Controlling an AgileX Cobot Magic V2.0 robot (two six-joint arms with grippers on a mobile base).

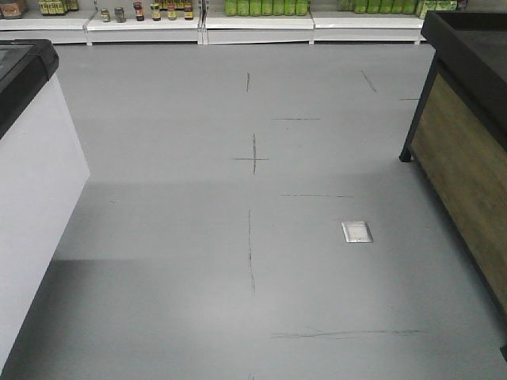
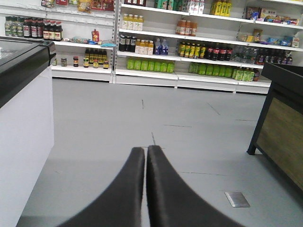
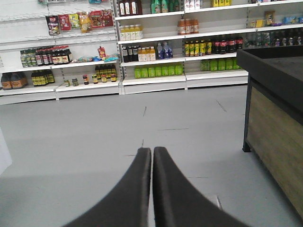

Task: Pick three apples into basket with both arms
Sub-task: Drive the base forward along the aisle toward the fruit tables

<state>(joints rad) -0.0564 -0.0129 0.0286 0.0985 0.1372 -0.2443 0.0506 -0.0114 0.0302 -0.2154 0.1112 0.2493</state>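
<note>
Our left tool [image 2: 146, 153] and right tool [image 3: 152, 155] are both pinched closed, empty, over grey floor [image 1: 182, 261]. No apples or basket in sight, so we risk clipping the wood-sided stand [image 1: 467, 166] or white cabinet [image 1: 36, 182] driving to find them.

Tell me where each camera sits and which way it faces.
Front: high, tilted down at the floor; no robot part shows.
Left wrist: behind the shut left claw, facing the shelves.
Right wrist: behind the shut right claw, facing the same shelves.
Shared: all three show the green bottles and the wooden counter.
</note>
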